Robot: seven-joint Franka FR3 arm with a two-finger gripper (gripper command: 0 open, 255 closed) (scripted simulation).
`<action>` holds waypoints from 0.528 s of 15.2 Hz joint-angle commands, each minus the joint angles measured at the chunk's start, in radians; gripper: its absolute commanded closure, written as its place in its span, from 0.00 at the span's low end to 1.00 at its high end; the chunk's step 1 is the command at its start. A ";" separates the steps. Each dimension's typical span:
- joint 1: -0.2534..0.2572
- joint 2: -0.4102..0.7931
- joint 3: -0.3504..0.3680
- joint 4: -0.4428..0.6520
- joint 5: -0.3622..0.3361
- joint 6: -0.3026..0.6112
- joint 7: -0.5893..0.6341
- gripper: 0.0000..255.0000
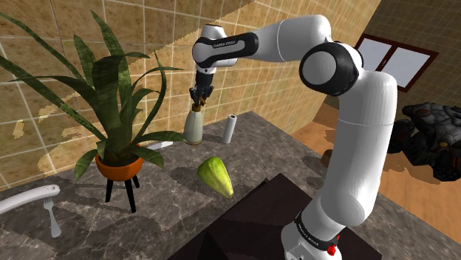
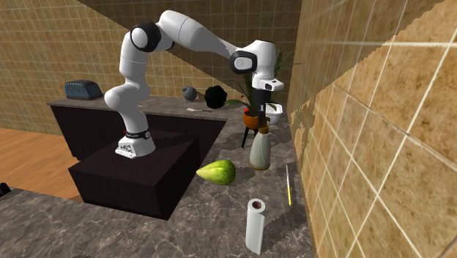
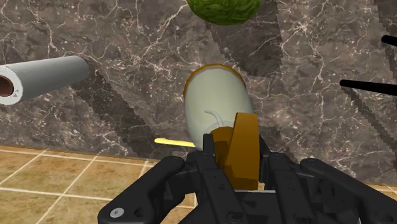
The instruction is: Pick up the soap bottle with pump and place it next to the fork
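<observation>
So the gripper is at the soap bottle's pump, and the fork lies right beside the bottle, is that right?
Not quite. The gripper is at the pump of the soap bottle, but the fork lies far from it, past the potted plant; the shoulder view shows this.

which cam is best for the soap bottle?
Second exterior view: whole bottle upright above the counter, gripper at its top. Shoulder view shows it farther off; wrist view looks down it foreshortened, with the orange pump clasped in the gripper.
</observation>
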 commanded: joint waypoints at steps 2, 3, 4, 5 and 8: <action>0.000 -0.011 0.000 0.023 0.000 -0.034 0.001 1.00; 0.000 -0.015 0.000 0.032 0.000 -0.046 0.001 1.00; 0.000 -0.018 0.000 0.041 0.000 -0.058 0.001 1.00; 0.000 -0.021 0.000 0.050 0.000 -0.071 0.001 1.00; 0.000 -0.028 0.000 0.080 0.000 -0.108 0.001 1.00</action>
